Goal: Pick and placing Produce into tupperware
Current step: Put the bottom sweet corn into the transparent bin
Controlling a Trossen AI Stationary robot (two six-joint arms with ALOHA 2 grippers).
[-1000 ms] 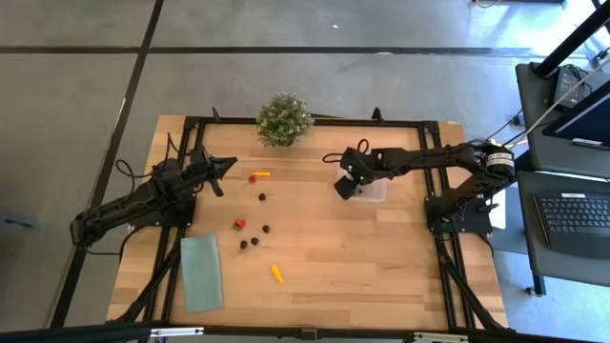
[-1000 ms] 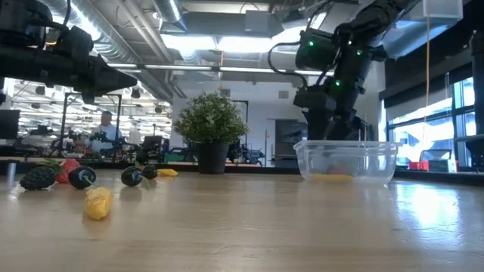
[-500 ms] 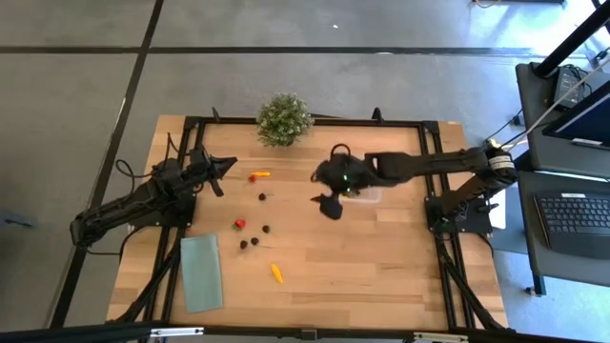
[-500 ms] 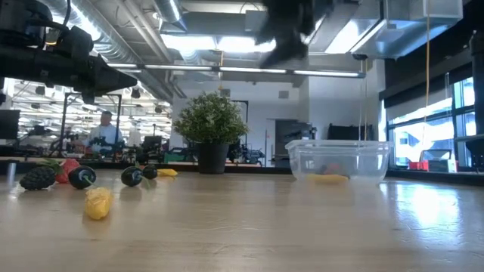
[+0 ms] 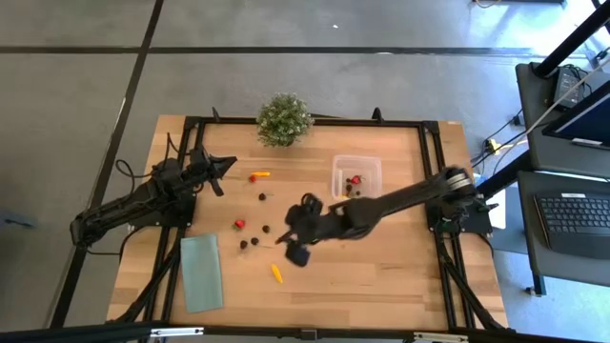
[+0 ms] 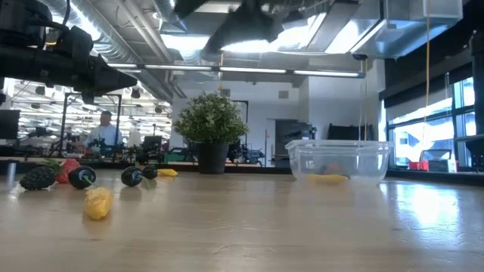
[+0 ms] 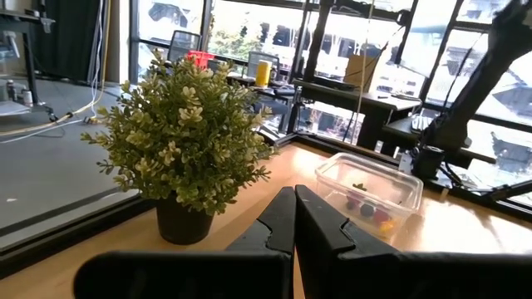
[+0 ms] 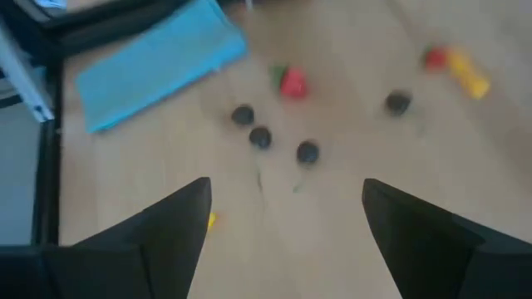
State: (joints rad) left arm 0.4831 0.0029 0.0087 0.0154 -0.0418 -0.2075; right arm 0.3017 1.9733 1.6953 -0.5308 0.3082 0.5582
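Wooden tabletop (image 5: 381, 257) was seen under the right pincer (image 5: 294, 246), which hung with its fingers wide apart and nothing between them. Ahead of it and below lay the loose produce: three dark berries (image 8: 260, 137), a red piece (image 8: 292, 82) just beyond them, and farther off another berry (image 8: 398, 102) and a yellow piece with a red end (image 8: 457, 68). An orange piece (image 5: 276, 274) lay just beside the pincer on the near side. The box (image 5: 356, 177) stood well behind the pincer, back along its arm, with a few pieces already inside it. A flat cloth (image 5: 201, 272) lay beyond the berries.

The left pincer (image 5: 215, 171) was held together and empty, waiting near the plant (image 5: 283, 119).

Trouble was judged likely from the crowding: the three berries lay so near one another that a descent slightly off line could knock one away or trap two at once. Being round, a berry could also be squeezed out sideways and rolled across the tabletop if the fingers were closed off its middle.
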